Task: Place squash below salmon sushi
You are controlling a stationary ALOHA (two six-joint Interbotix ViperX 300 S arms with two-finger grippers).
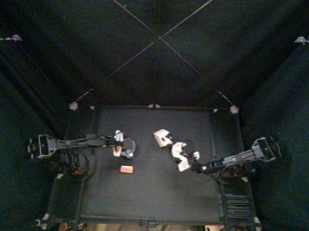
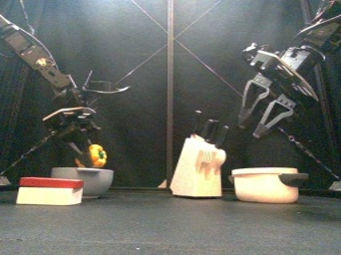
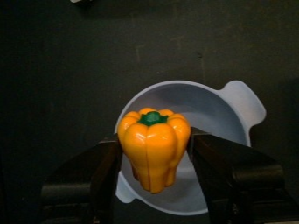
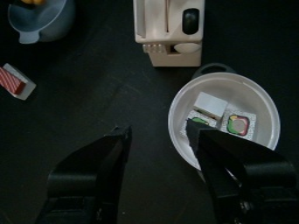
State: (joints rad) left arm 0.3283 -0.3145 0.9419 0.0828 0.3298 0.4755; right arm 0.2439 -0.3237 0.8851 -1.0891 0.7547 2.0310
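The left gripper [image 3: 156, 168] was clamped on the orange, lobed, green-stemmed squash [image 3: 153, 147], held over the pale blue round bowl [image 3: 222, 122]. The right gripper [image 4: 163, 162] hovered with jaws apart. The small orange-pink salmon sushi block [image 2: 50, 190] lay beside the bowl. Risk: the glossy squash could slip during transfer.

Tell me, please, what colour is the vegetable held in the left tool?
Orange-yellow with a green stem; the squash shows best in the left wrist view.

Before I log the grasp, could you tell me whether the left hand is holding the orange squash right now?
Yes, the left hand has its jaws closed against both sides of the orange squash, held above the pale blue bowl.
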